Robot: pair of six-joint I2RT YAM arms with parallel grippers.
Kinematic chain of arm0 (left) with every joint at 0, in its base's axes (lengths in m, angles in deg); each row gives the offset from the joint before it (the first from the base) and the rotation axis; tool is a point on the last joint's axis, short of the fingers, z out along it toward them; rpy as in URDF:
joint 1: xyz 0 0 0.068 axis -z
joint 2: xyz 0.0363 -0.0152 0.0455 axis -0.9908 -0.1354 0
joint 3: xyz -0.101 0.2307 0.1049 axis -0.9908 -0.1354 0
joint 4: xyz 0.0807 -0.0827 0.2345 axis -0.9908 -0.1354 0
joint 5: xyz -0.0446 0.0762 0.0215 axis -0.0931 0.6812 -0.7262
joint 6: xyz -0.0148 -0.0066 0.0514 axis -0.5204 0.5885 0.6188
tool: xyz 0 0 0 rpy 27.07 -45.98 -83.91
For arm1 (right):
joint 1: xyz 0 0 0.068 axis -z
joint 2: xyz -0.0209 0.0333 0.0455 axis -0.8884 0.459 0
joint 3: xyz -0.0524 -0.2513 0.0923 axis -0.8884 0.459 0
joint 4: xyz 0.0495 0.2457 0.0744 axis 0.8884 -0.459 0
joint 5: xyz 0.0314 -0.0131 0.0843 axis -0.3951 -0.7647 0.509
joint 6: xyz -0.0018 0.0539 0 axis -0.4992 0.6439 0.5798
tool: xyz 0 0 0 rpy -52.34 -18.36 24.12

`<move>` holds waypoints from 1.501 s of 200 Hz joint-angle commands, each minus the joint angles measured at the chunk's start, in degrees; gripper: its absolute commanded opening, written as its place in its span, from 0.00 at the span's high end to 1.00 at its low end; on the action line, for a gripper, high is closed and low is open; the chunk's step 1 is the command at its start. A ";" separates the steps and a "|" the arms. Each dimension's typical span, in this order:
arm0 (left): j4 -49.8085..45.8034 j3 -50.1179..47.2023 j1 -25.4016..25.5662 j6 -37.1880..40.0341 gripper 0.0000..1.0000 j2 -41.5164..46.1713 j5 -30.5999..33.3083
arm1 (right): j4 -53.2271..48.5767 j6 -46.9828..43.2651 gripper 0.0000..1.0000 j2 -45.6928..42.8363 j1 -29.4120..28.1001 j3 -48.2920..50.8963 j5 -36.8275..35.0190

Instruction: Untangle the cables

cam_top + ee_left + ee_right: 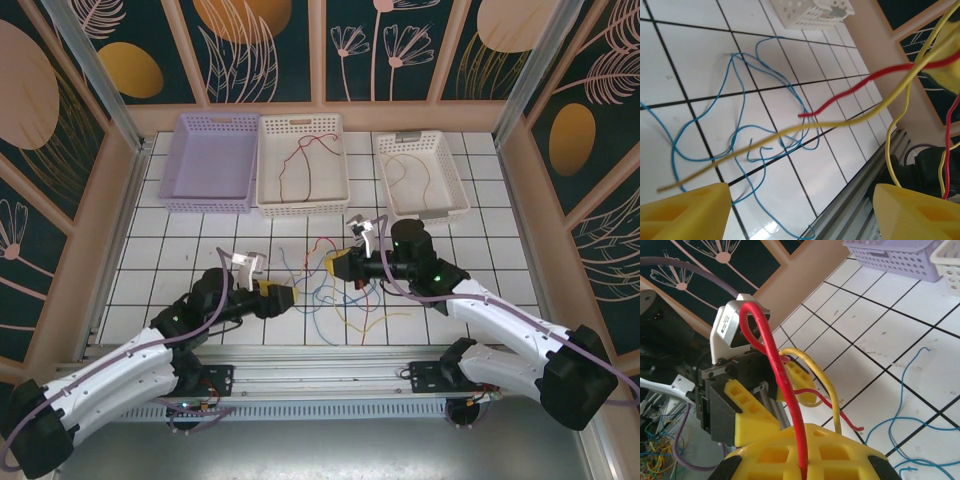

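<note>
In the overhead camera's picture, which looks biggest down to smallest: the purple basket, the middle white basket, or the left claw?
Largest: purple basket and middle white basket. They look about alike, so I won't rank them.
Smallest: left claw, clearly, though it may sit nearer the camera.

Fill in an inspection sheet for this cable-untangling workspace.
Surface: white tiled table.
Job's things: red cable and yellow cable raised, blue cable on the tiles; second red cable in middle white basket, orange cable in right white basket.
Clutter: nothing seen.
Grippers: left gripper open; right gripper shut on red cable.
Cables: lilac arm cord.
Surroundings: empty lilac basket, floral wall panels.
</note>
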 commanded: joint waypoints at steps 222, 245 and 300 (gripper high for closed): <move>14.33 -2.65 -0.33 0.09 1.00 2.89 -4.22 | 1.21 3.55 1.00 -2.13 4.24 1.54 3.82; 11.05 -2.54 -0.28 -0.78 1.00 5.76 -0.90 | -0.71 3.98 1.00 -3.69 6.67 2.46 2.22; -0.40 -0.26 -0.32 -0.66 1.00 10.07 6.29 | -9.92 3.41 1.00 -7.92 11.82 1.35 -8.17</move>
